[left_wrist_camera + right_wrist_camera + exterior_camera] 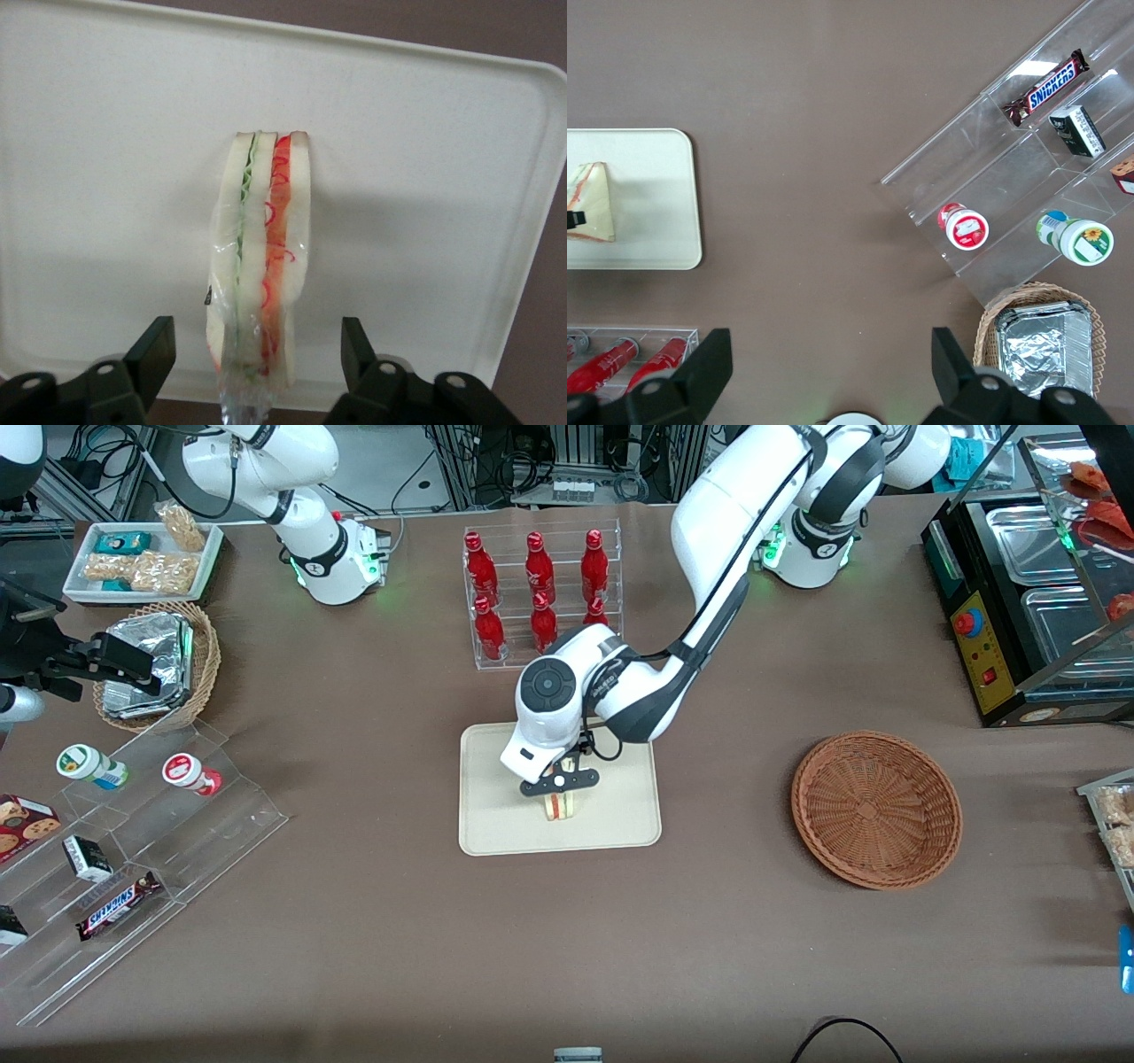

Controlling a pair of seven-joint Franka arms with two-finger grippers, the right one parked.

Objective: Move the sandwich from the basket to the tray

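Sandwich on tray; wrist cam shows hand open w/ gaps.

My gripper hovers low over the cream tray, directly above the sandwich.
The sandwich stands on edge on the tray. The round reddish-brown basket sits well apart, toward my working arm's end of the table.

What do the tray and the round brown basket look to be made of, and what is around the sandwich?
Tray: matte cream, probably plastic or pulp; smooth, no gloss. Basket: woven reddish-brown wicker, weave visible. Sandwich: clear film, glinting and creased. The open gripper straddles it, fingers apart from it.
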